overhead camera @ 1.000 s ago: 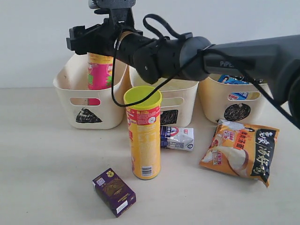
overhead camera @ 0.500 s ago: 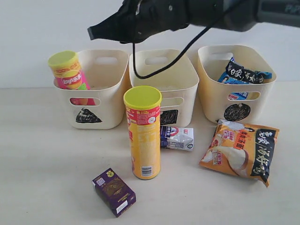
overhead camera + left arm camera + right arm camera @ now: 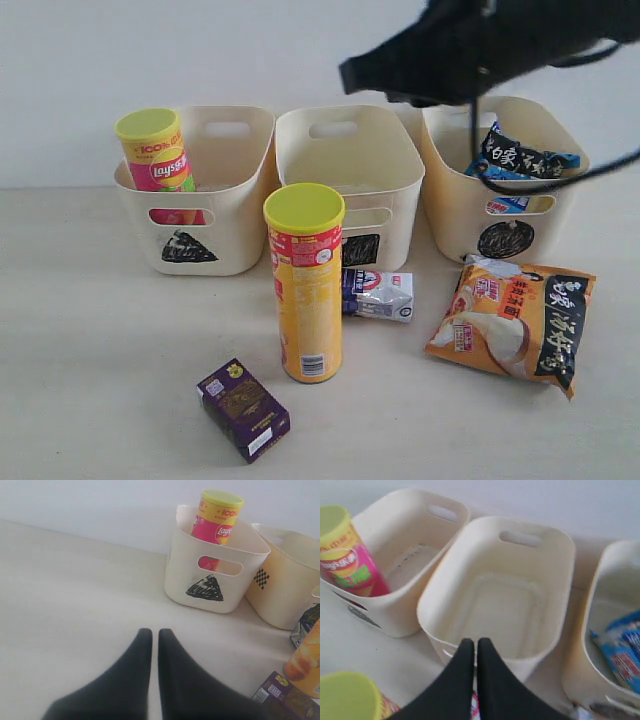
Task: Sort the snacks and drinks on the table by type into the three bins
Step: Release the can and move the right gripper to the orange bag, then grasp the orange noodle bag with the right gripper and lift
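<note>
A pink chip tube [image 3: 152, 150] leans inside the triangle bin [image 3: 210, 235]. The square bin [image 3: 385, 175] holds nothing. A blue noodle packet [image 3: 515, 155] lies in the circle bin [image 3: 455, 215]. On the table a yellow chip tube [image 3: 304, 290] stands upright, with a white-blue pouch [image 3: 378, 293], an orange-black noodle packet [image 3: 512, 320] and a purple box [image 3: 243, 408] around it. My right gripper [image 3: 471, 642] is shut and empty, high above the square bin's front rim [image 3: 470, 580]. My left gripper [image 3: 151, 632] is shut and empty over bare table, short of the triangle bin [image 3: 190, 565].
The right arm [image 3: 480, 40] crosses the top of the exterior view, blurred, above the square and circle bins. A pale wall stands right behind the bins. The table [image 3: 90, 330] is bare left of the purple box.
The right arm let go of the pink tube, which now leans in the triangle bin, then rose and swung right toward the square and circle bins.
</note>
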